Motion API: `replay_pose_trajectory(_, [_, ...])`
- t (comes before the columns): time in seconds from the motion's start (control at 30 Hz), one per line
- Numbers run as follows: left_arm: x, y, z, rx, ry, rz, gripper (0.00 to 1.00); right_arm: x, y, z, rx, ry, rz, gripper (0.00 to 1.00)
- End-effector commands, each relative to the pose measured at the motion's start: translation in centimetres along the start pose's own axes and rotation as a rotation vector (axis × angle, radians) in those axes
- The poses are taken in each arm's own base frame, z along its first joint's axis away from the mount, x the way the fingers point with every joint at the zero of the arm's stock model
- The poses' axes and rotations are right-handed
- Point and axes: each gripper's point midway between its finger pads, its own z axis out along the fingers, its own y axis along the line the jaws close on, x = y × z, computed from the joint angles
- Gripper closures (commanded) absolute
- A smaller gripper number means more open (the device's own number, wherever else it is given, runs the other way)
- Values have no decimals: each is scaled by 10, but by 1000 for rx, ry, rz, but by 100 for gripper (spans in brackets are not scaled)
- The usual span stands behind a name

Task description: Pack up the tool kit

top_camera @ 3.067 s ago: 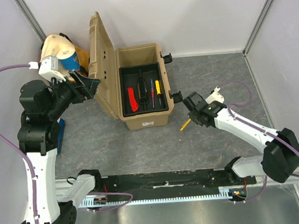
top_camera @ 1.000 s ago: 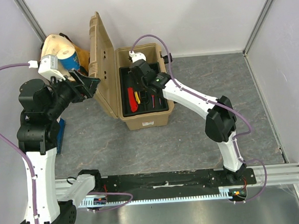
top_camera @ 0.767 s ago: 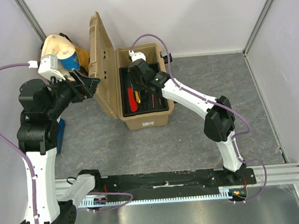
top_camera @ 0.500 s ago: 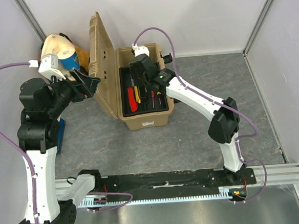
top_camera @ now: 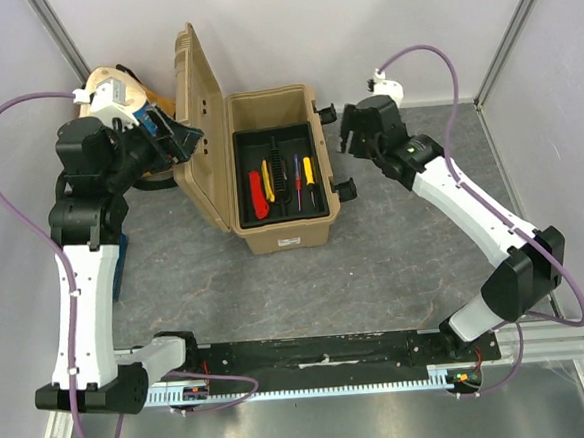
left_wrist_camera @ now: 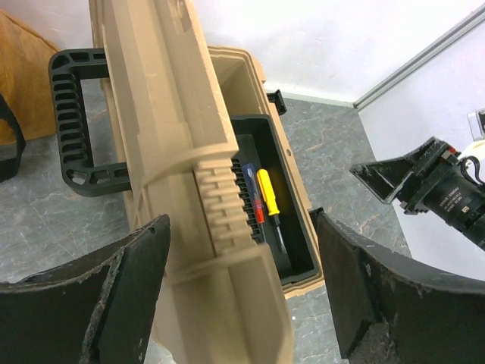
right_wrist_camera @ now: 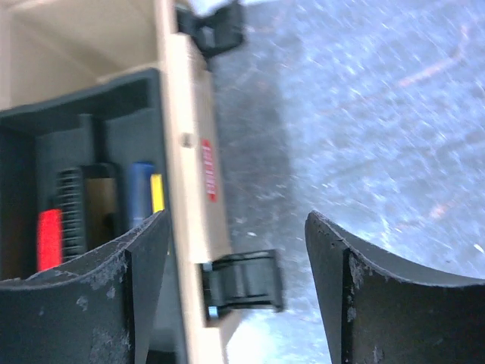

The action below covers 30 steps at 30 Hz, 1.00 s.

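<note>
**Lid-closing stage, as judged.** The left claw [top_camera: 180, 145], spread and empty, brackets the raised lid [top_camera: 197, 125]. The right claw [top_camera: 345, 131], also spread and empty, hangs just beside the toolbox [top_camera: 288, 237]. The tools [top_camera: 281, 177] lie between the two claws. The next move likely calls for swinging the lid down and snapping the latches [top_camera: 344, 187].

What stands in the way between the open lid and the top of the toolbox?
Nothing visible does. The tools lie low in the tray, and the right gripper hangs just right of the toolbox.
</note>
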Motion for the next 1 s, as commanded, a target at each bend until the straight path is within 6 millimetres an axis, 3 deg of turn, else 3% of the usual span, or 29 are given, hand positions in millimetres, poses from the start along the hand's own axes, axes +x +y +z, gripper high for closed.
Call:
replay_pose_trajectory(0.0, [-22, -3, 11, 28, -59, 129, 16, 14, -33, 1, 1, 43, 59, 21])
replay_pose_trajectory(0.1, [-25, 1, 22, 39, -71, 212, 16, 19, -43, -1, -71, 57, 99, 20])
replay_pose_trajectory(0.17, [-16, -3, 32, 96, -22, 231, 17, 19, -50, -1, -117, 86, 138, 20])
replay_pose_trajectory(0.3, [7, -36, 38, 314, 81, 217, 24, 26, -73, -2, -115, 87, 178, 19])
replay_pose_trajectory(0.47, [21, -88, 36, 530, 78, 189, 25, 45, -83, -3, -154, 145, 258, 19])
replay_pose_trajectory(0.57, [28, -108, 40, 607, 70, 138, 25, 53, -85, -4, -157, 157, 291, 19])
replay_pose_trajectory(0.7, [52, -124, 53, 659, 135, 69, 24, 61, -89, -6, -152, 176, 366, 19])
replay_pose_trajectory(0.87, [31, -126, 51, 594, 43, 67, 23, 57, -107, -17, -138, 158, 488, 14])
replay_pose_trajectory(0.97, [28, -122, 46, 569, 15, 74, 21, 68, -118, -18, -145, 174, 595, 4])
